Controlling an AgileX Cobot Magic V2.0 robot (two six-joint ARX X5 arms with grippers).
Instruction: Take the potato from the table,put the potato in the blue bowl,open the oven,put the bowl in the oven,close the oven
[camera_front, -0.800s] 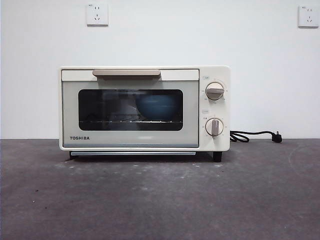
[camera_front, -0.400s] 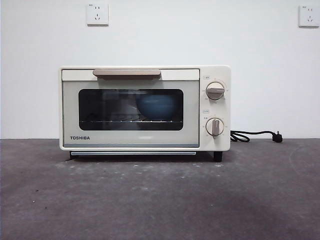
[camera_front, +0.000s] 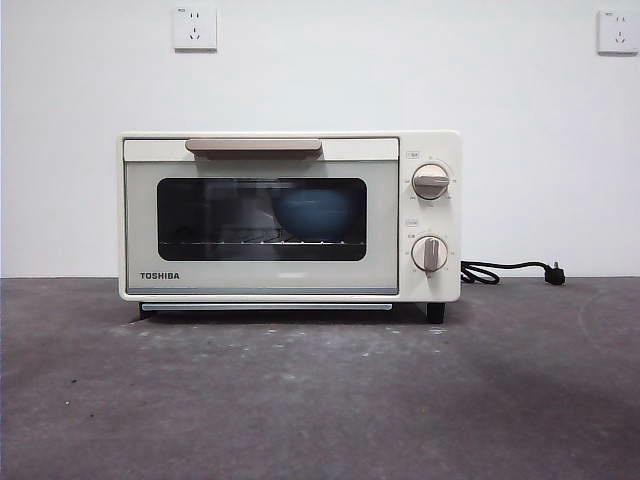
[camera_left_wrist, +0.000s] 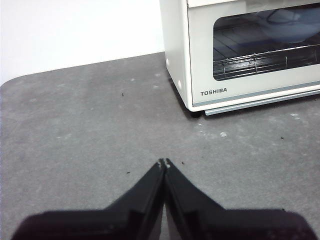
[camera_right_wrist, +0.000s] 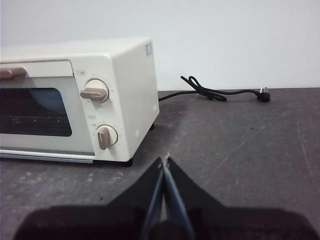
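The cream-white oven (camera_front: 290, 215) stands on the dark grey table (camera_front: 320, 400) with its door closed. Through the dark glass window the blue bowl (camera_front: 315, 213) rests on the wire rack inside, toward the right. The potato is hidden from view. My left gripper (camera_left_wrist: 164, 163) is shut and empty, hovering over the table off the oven's (camera_left_wrist: 240, 55) left front corner. My right gripper (camera_right_wrist: 165, 160) is shut and empty, over the table off the oven's (camera_right_wrist: 75, 100) right front corner near the knobs. Neither arm shows in the front view.
A black power cord (camera_front: 510, 271) with its plug lies on the table behind the oven's right side. Two wall sockets (camera_front: 194, 29) sit on the white wall. The oven's beige handle (camera_front: 253, 147) runs along the door's top.
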